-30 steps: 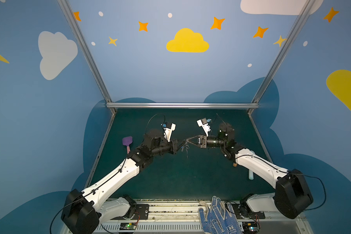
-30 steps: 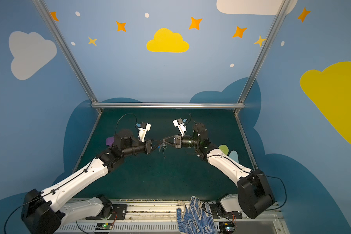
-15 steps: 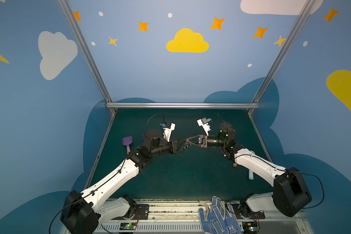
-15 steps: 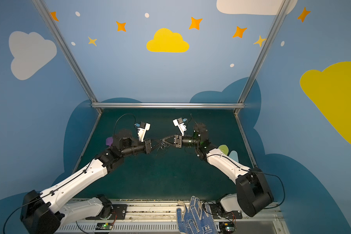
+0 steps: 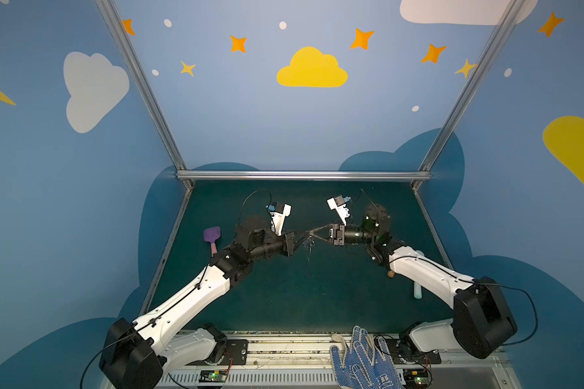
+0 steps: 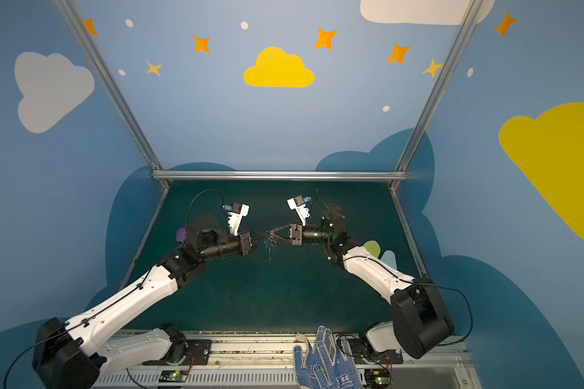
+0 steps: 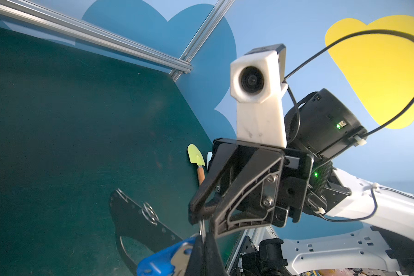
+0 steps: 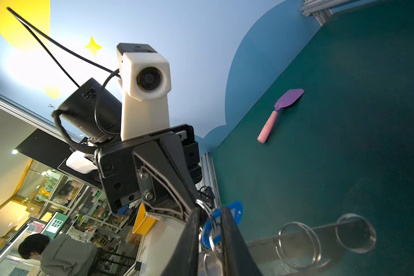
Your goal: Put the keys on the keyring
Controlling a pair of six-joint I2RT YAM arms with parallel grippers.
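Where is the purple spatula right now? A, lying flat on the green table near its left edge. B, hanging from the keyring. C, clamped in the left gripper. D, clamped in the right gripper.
A: the purple spatula lies flat on the green table close to its left edge, with nothing gripping it.
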